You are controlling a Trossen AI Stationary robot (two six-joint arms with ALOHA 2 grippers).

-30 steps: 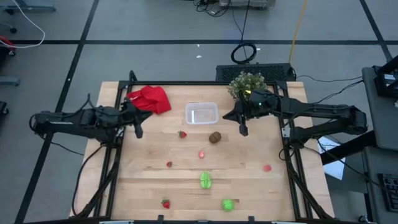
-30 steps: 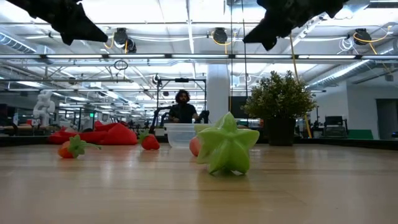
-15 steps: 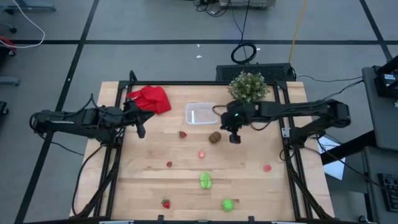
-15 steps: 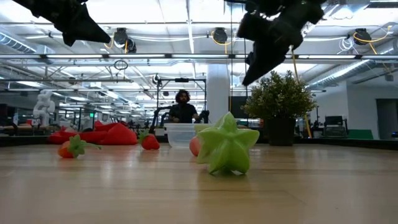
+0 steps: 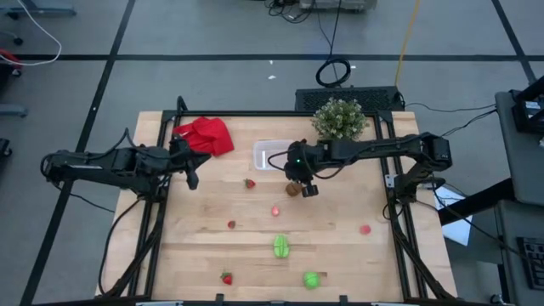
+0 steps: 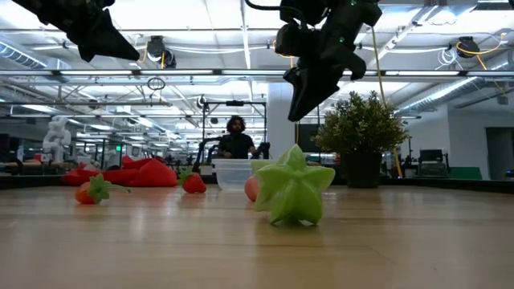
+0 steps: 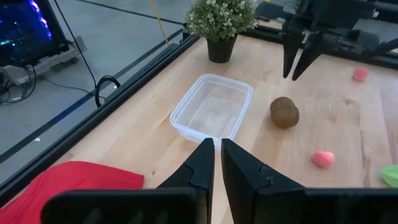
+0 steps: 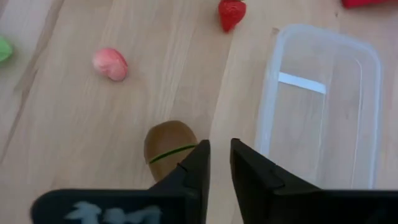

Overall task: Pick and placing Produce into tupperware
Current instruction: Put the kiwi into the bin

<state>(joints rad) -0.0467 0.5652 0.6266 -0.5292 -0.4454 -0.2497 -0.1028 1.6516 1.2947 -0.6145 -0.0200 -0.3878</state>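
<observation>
The clear tupperware [image 5: 275, 155] [image 8: 320, 106] stands near the table's far edge, with nothing in it. The brown oval [image 5: 293, 189] [image 8: 169, 144] lies just near of it. Red and pink pieces [image 5: 249, 183] [image 5: 276, 211] [image 5: 231, 224] [image 5: 365, 228] [image 5: 226, 278] and two green pieces [image 5: 280, 246] [image 5: 312, 279] lie scattered on the wood. My right gripper [image 5: 308, 190] [image 8: 220, 158] hangs slightly open in the air [image 6: 301, 104] over the spot between the brown oval and the tupperware. My left gripper [image 5: 189, 178] [image 7: 217, 149] waits shut above the table's left side, beside the red cloth.
A potted plant [image 5: 338, 117] stands at the far edge, right of the tupperware. A red cloth [image 5: 204, 134] lies at the far left corner. A person [image 6: 235, 136] sits in the room beyond the table. Bare wood lies along the table's right side.
My right gripper has swung from beside the potted plant toward the table's left and near side and has come down somewhat; it now hangs over the brown oval by the tupperware. The produce and the tupperware have stayed in place.
</observation>
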